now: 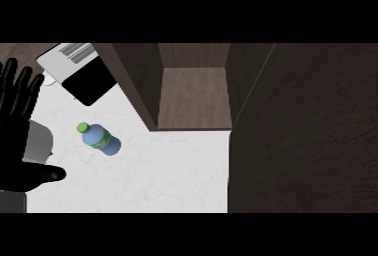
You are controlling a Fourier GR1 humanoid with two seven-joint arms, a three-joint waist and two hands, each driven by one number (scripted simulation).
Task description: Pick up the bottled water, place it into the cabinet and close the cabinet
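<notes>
Bottled water on the counter, cabinet standing open

The bottled water (99,139), blue with a green cap and green label, sits on the white marbled counter (162,175), left of the open dark-wood cabinet (193,97) and apart from it. The cabinet's door (303,130) fills the view's right side. The left hand (16,130) rests at the left edge, fingers straight and spread upward, thumb out, holding nothing, well apart from the bottle. A toaster-like appliance (77,67) sits at the upper left
</notes>
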